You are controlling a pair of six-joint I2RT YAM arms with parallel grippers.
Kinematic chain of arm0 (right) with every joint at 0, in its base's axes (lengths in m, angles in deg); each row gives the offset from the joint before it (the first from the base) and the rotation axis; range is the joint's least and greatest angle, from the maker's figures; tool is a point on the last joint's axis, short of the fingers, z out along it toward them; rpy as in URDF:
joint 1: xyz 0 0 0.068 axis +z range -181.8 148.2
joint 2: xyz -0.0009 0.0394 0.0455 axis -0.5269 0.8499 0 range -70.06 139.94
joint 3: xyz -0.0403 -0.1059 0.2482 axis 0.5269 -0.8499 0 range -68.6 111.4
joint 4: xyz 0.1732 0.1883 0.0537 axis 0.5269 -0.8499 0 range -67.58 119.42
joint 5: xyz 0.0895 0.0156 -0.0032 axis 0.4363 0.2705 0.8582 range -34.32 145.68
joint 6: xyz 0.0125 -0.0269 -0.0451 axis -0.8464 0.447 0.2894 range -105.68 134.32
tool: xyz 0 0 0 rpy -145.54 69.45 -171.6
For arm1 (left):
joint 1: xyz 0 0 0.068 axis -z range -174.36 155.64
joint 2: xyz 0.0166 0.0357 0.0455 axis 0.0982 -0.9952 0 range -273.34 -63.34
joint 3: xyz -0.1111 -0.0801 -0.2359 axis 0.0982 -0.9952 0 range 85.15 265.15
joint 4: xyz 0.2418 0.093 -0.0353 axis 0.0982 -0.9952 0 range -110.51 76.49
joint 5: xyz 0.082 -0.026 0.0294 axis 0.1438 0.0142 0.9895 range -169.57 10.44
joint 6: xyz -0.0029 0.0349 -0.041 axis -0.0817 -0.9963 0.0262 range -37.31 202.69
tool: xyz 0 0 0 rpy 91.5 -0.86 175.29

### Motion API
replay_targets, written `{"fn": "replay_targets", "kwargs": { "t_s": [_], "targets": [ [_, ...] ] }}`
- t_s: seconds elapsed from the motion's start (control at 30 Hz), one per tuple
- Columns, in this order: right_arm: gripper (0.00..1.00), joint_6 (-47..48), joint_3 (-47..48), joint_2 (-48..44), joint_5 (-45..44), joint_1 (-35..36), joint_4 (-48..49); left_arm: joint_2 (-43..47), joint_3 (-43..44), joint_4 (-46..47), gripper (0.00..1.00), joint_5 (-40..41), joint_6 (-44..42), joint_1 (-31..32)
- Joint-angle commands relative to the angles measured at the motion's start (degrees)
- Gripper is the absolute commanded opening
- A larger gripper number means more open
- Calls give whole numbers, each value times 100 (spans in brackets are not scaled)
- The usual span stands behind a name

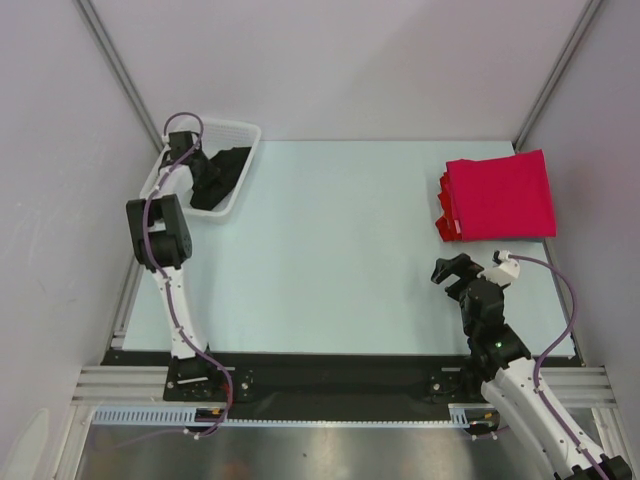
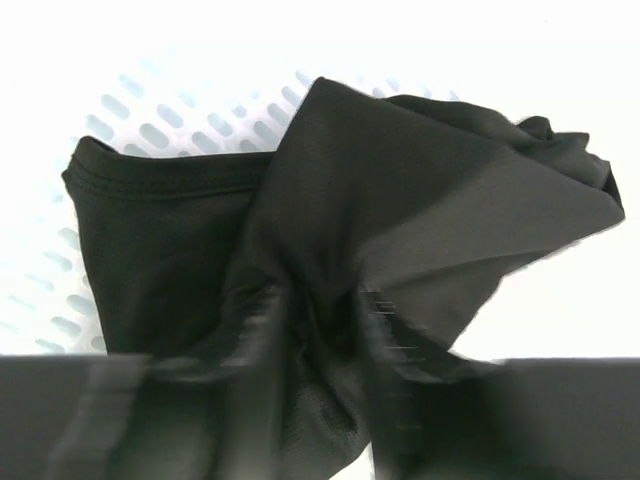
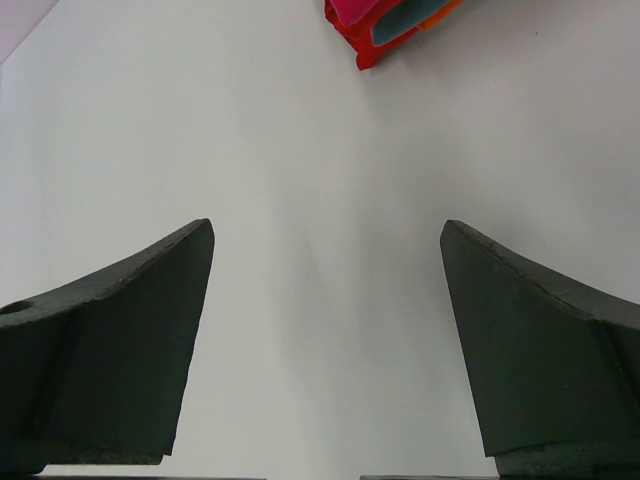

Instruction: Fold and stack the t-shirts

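Note:
A crumpled black t-shirt (image 1: 230,172) lies in the white mesh basket (image 1: 243,128) at the far left. My left gripper (image 1: 203,180) reaches down into the basket. In the left wrist view its blurred fingers (image 2: 250,350) pinch a bunched fold of the black t-shirt (image 2: 400,190). A stack of folded red t-shirts (image 1: 500,195) lies at the far right of the table. Its corner shows at the top of the right wrist view (image 3: 365,40). My right gripper (image 1: 452,272) hovers open and empty over bare table (image 3: 325,300), nearer than the red stack.
The pale table (image 1: 340,250) runs between the basket and the red stack. Grey walls close in the left, back and right sides. A black strip and metal rail (image 1: 340,385) with both arm bases run along the near edge.

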Motion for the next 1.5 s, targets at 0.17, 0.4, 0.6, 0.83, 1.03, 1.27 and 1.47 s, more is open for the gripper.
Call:
{"fn": "replay_targets", "kwargs": {
  "t_s": [0.17, 0.4, 0.6, 0.83, 1.03, 1.27, 1.47],
  "targets": [
    [100, 123, 66, -37, 117, 40, 315, 1600, -453, 216, 0, 48, -177, 158],
    [100, 141, 83, -37, 152, 31, 280, 3402, -1015, 233, 1, 427, -388, 818],
    [100, 141, 74, -90, 143, 23, 253, 4852, -1446, 242, 8, 700, -485, 1898],
    [100, 141, 83, -81, 196, 31, 245, 6267, -2207, 294, 30, 779, -389, 3173],
    [100, 123, 118, -125, 100, 31, 139, 7340, -4953, 1294, 100, 1002, -29, 3200],
    [100, 105, 110, -257, 55, 23, 25, 7807, -7054, 2238, 94, 1726, 589, 2743],
    [100, 105, 136, -283, -6, 23, -45, 5915, -5544, 1246, 100, 1342, 43, 2743]
  ]
}}
